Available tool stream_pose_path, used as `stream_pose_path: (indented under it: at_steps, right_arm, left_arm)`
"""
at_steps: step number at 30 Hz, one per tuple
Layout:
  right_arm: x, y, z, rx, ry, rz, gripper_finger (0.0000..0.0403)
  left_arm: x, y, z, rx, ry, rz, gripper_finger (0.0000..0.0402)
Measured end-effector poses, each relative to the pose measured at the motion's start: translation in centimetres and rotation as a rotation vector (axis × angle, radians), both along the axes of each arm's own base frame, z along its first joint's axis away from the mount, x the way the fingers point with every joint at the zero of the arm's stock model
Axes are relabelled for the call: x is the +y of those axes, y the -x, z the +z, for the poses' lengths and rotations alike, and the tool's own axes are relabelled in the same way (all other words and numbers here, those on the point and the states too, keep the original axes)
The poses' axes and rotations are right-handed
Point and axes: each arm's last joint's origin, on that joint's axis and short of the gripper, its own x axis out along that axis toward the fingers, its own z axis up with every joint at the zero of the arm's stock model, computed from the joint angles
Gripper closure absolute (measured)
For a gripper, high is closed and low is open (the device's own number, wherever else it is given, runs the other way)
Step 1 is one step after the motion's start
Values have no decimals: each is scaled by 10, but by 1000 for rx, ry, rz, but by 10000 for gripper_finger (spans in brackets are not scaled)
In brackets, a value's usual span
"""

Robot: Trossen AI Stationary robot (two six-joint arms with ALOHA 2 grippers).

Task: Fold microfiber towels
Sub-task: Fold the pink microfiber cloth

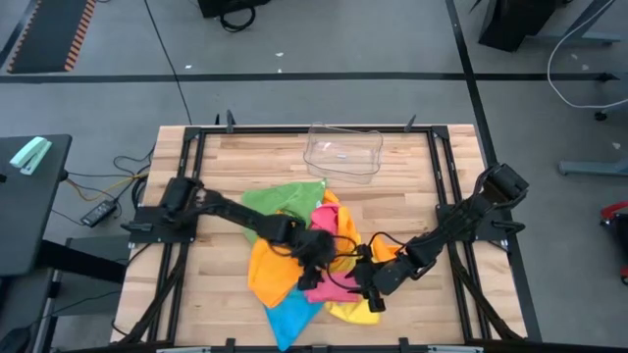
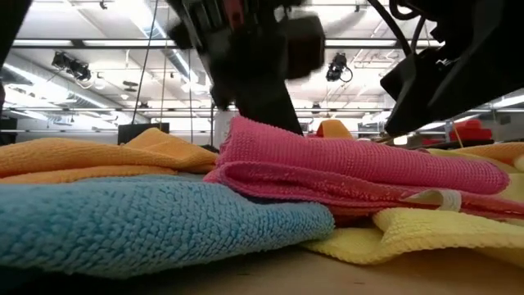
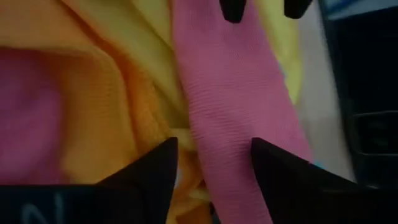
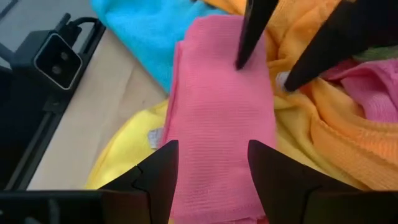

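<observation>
The pink towel [image 4: 217, 112] lies as a folded strip on top of the heap of other towels [image 1: 270, 270], and I think this is the weak point: the soft pile under it is uneven, so the fold can slide or spring open, and a fingertip may drag the orange towel [image 3: 106, 106] together with it. The left gripper [image 3: 211, 158] stands with its 2 fingers spread, one on each side of the pink strip, holding nothing. The right gripper [image 4: 211, 158] comes from the opposite end, also spread over the strip without pinching. The 2 grippers are near each other, so they could collide
</observation>
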Motion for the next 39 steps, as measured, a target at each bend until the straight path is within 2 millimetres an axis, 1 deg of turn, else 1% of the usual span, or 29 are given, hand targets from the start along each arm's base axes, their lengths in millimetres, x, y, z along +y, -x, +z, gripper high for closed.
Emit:
stream_pose_path:
  at_steps: [2,6,11,14,16,21,28,35,39]
  right_arm:
    - [0,0,0,-1,-1,1,201]
    - [0,0,0,-2,-1,0,201]
    - [0,0,0,-4,1,-2,201]
    - [0,0,0,-4,1,-2,201]
    - [0,0,0,-4,0,-3,201]
    - [0,0,0,-3,-2,-5,201]
    - [1,-1,1,-13,-3,-1,201]
    - [3,-11,13,-173,13,53,199]
    - [0,-14,11,-184,16,33,187]
  left_arm:
    - [2,-5,-7,9,92,-44,171]
    - [2,-5,-19,54,128,-61,162]
    - [-11,-8,-14,-29,199,-172,172]
    - [-18,-8,-11,-64,213,-193,186]
    - [-18,-9,-11,-60,222,-187,194]
    - [-16,-10,-11,-68,188,-141,206]
    - [-14,-11,-12,-74,148,-107,208]
    - [-18,-10,-11,-89,139,-129,209]
    - [-22,-10,-11,-110,129,-155,208]
